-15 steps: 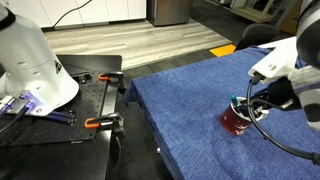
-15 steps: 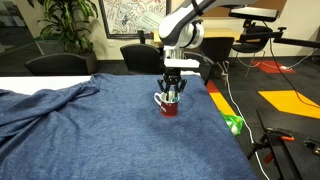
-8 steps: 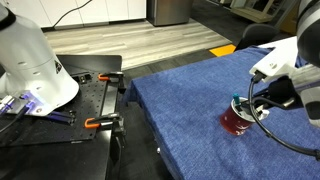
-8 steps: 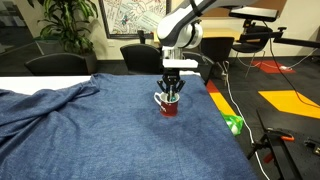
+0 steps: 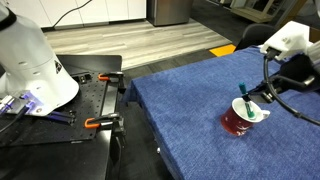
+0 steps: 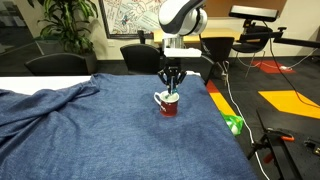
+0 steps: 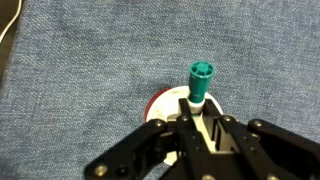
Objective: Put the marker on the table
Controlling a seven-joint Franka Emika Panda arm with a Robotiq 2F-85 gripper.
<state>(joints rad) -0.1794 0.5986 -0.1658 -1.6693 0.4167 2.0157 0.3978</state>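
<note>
My gripper is shut on the marker, a teal-green stick with a whitish part, and holds it at a slant. It hangs just above a red mug with a white inside, which stands on the blue denim-covered table. In both exterior views the gripper hovers over the mug. The marker shows as a thin teal stick rising over the mug's rim. The table lies open around the mug.
A black bench with orange clamps and a white robot base stands beside the table. Cloth folds bunch at one end. Office chairs, a green object and cables lie beyond the table edge.
The gripper has risen from down inside the mug to above its rim, taking the marker up with it. The mug has stayed in place.
</note>
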